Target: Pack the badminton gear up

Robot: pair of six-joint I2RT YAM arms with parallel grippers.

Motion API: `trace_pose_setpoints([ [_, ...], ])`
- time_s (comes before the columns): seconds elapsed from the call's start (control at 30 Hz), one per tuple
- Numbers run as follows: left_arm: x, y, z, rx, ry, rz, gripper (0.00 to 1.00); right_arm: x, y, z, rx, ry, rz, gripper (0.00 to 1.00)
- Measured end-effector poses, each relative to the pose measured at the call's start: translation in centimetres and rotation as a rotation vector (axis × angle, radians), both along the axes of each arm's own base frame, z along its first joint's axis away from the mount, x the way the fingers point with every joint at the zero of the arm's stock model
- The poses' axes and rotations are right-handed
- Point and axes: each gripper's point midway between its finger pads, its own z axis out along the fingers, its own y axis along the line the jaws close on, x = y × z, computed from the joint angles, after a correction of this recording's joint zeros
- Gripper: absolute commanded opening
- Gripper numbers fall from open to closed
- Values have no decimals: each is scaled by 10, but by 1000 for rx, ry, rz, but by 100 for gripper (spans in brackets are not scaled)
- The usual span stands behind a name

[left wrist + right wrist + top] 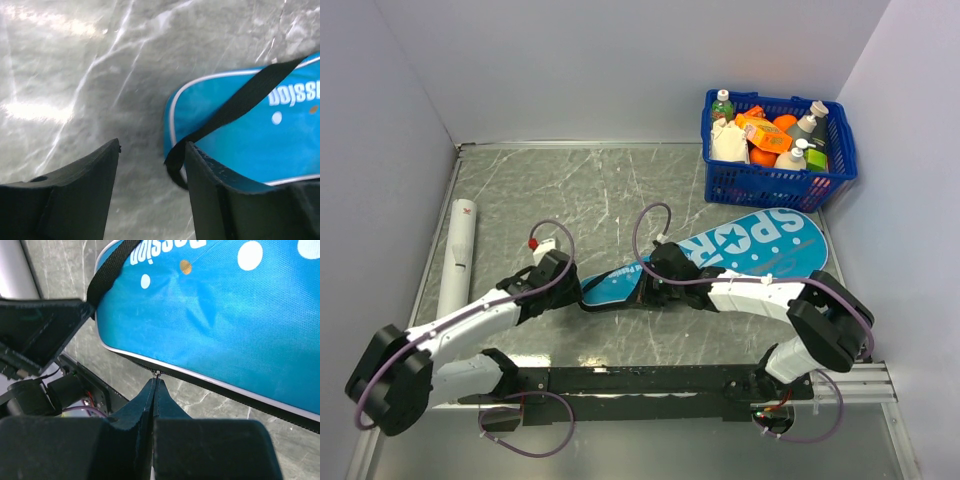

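Observation:
The blue racket-shaped bag [750, 250], lettered SPORT in white, lies flat on the table. My right gripper [650, 288] is at its near edge along the narrow handle part; in the right wrist view it [156, 380] is shut on the small metal zipper pull [157, 373] of the bag [215, 305]. My left gripper [565, 283] is open at the bag's narrow end [250, 145], its right finger [205, 175] against the black strap [235, 107], the strap's end between the jaws. The long white tube [457, 255] with a red mark lies at the far left. No rackets or shuttlecocks are in view.
A blue plastic mesh basket [775, 185] full of bottles and packets stands at the back right, close to the bag's wide end. Walls close the table on the left, back and right. The arms' black base rail [650, 380] runs along the near edge.

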Motion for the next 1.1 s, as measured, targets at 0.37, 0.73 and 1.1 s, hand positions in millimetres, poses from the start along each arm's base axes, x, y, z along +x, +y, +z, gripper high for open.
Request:
trace_pose_setpoints([
  [0.37, 23, -37, -17, -93, -19, -105, 1, 1, -1, -13, -31, 14, -4, 0],
  [0.73, 28, -46, -17, -146, -69, -148, 1, 4, 43, -17, -29, 27, 58, 0],
  [1.1, 12, -40, -15, -180, -88, -164, 1, 5, 99, -22, 19, 53, 113, 0],
])
